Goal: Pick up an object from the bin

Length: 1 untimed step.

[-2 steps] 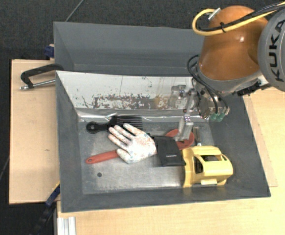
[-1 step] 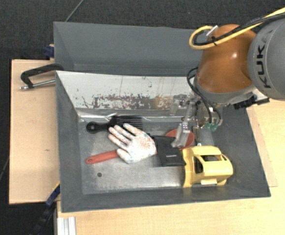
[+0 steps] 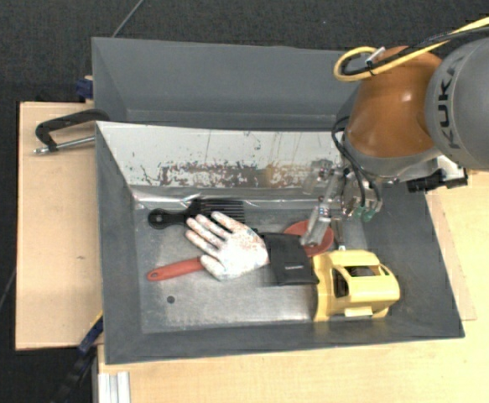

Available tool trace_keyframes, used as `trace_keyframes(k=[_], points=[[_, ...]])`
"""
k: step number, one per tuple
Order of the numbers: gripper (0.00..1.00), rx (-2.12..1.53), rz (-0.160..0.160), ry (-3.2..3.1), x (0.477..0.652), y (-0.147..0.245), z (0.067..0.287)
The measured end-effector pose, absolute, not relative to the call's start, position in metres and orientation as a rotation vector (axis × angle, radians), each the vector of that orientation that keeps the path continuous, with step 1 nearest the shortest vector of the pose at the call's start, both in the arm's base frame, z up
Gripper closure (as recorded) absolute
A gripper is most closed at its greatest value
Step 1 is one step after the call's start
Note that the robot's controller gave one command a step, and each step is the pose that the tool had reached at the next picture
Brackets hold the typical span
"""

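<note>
My gripper [image 3: 319, 222] hangs low in the right half of the bin, just above a flat red thing [image 3: 298, 227] that lies on the floor there. A black box-shaped thing [image 3: 288, 265] rests directly in front of the red one. To the lower right of the gripper sits a yellow blocky thing with a dark window [image 3: 355, 285]. The gripper's lower end partly covers the red thing.
A white hand-shaped glove [image 3: 226, 243] lies mid-bin over a red-handled tool [image 3: 174, 269]. A black comb [image 3: 195, 211] lies behind it near the back wall. The arm with its orange cover enters from the upper right.
</note>
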<state>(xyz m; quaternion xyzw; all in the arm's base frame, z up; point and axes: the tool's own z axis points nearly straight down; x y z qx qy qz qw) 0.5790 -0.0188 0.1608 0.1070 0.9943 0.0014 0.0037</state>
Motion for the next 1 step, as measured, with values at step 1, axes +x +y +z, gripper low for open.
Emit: trace_keyframes(k=[1], points=[[0.0, 0.545, 0.006, 3.09, 0.5834, -0.0165, 0.1398]])
